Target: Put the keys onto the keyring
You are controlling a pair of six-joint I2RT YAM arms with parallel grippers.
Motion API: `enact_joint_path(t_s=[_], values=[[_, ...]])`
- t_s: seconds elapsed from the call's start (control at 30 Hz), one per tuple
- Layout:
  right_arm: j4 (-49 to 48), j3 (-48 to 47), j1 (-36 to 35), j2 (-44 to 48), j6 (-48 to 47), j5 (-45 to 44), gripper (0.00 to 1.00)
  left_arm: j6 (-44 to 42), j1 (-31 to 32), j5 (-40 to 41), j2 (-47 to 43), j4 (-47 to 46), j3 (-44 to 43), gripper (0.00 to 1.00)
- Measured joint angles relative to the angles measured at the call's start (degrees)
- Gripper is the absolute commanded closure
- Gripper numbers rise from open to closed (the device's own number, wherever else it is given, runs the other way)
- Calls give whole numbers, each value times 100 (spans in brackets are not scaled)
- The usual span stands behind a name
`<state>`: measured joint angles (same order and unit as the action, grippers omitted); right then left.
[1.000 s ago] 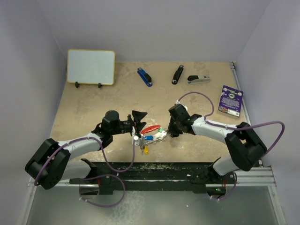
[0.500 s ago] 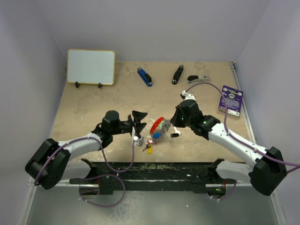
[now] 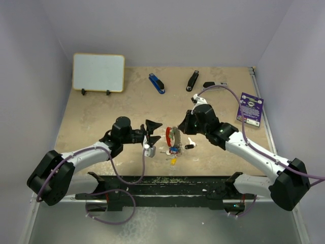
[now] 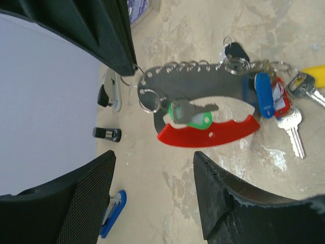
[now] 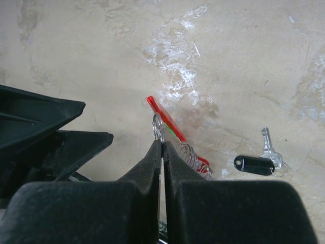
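Looking from the top camera, I see the right gripper (image 3: pixel 178 132) closed on the thin silver keyring (image 3: pixel 171 136), lifted over the mottled beige table (image 3: pixel 101 112). The keys (image 3: pixel 172 154) hang under it. The left gripper (image 3: pixel 153 133) stands open just beside it, holding nothing. From the left wrist, I see a flat grey bar with holes, a red crescent fob (image 4: pixel 210 133) and glossy plastic key heads. From the right wrist, the black fingers press together on a wire ring, and one black-tagged key (image 5: pixel 254 165) lies apart.

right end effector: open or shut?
Shut. The right end effector has its fingers pressed together, pinching the keyring at the tips.
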<state>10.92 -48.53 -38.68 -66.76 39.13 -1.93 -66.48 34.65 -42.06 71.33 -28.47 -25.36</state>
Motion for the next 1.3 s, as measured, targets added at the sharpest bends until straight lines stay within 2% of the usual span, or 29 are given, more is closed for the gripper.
enact_joint_path(t_s=[0.3,0.47,0.73,1.1,1.3], values=[[-313,-9,-118,-22,-184,538,100,1027,0,-245,20,442,-874,30],[-446,-9,-146,-22,-584,940,100,1172,0,-693,162,1038,-1397,30],[-498,-9,-236,157,-1119,1193,100,1237,0,-1119,433,1488,-1462,30],[-807,205,-374,437,-1631,1263,100,1794,0,-1104,675,1591,-1567,31],[-881,297,-420,529,-1735,1320,100,2065,0,-1217,678,1615,-1663,39]])
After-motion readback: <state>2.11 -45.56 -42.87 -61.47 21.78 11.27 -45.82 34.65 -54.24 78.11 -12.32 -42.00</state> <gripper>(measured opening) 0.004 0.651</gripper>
